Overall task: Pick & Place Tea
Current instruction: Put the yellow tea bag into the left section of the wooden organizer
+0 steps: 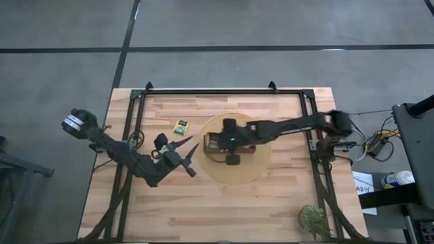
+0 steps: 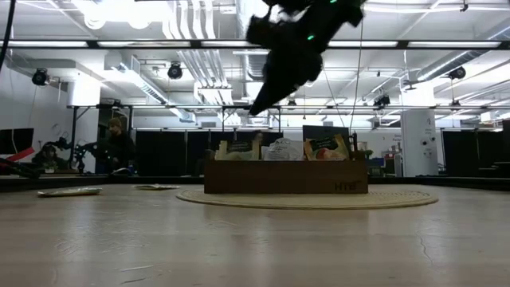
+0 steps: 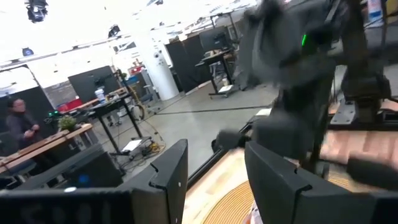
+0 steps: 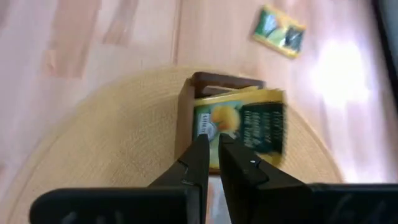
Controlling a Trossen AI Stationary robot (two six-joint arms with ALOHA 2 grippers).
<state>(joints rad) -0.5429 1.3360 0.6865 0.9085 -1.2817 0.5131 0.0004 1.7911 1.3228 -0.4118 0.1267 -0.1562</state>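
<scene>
A strip of white lettering runs along the edge of the yellow-green tea packet (image 4: 239,127) that stands upright in the brown wooden three-compartment tray (image 4: 214,84), but the letters are too blurred to read; on the tray's front wall in the low view there is a small dark stamp, also unreadable. This packet is flat and square, yellow on one half with an orange-yellow fruit picture, dark green on the other half with pale rows of print. It fills the end compartment of the tray, which sits on a round woven straw mat (image 1: 261,169) in the middle of the light wooden table (image 1: 224,210).

A second flat yellow-green packet with dark marks (image 1: 180,126) lies on the bare table top, just off the mat's edge, close to the left gripper's fingertips in the high view. In the low view more packets (image 2: 283,149) stand in the tray's compartments, white and orange among them.

The right gripper (image 4: 210,149) hangs above the tray's end compartment, its two dark fingers pressed nearly together with nothing between them. The left gripper (image 1: 190,157) waits beside the mat over bare table, its fingers (image 3: 171,171) partly open and empty
</scene>
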